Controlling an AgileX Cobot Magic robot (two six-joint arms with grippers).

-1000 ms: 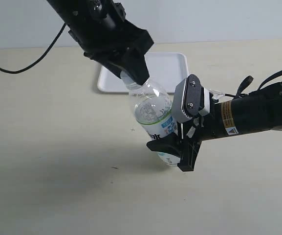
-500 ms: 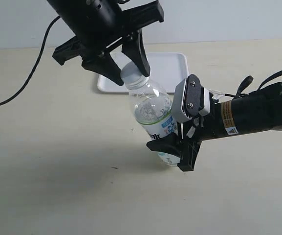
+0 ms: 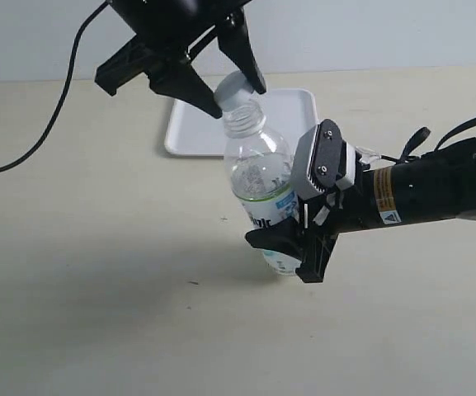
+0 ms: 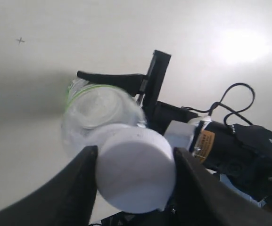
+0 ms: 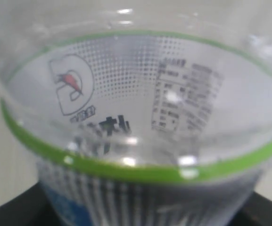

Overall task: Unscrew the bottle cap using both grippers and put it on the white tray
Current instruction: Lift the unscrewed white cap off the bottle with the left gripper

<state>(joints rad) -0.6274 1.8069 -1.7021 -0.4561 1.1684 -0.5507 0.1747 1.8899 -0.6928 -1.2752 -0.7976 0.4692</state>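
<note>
Tabletop [image 3: 97, 313]: beige; white tray [image 3: 291, 124] upper centre.
Left claw [image 3: 238, 97]: pinches bottle cap [image 3: 232, 89]; tray just behind.
Right claw [image 3: 280, 257]: clamps bottle [image 3: 258, 165], near-upright.

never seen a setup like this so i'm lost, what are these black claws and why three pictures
This is a robot with two arms, each ending in a two-finger gripper. The wide picture comes from a camera off the arms; the two close-ups come from cameras on the wrists. The all-black left gripper pinches a small round white plastic cap at the top of a clear plastic drink bottle. The right gripper, with a grey plate, clamps the bottle's labelled lower part. Behind them a flat rectangular white plastic tray lies on the cream table.
</note>
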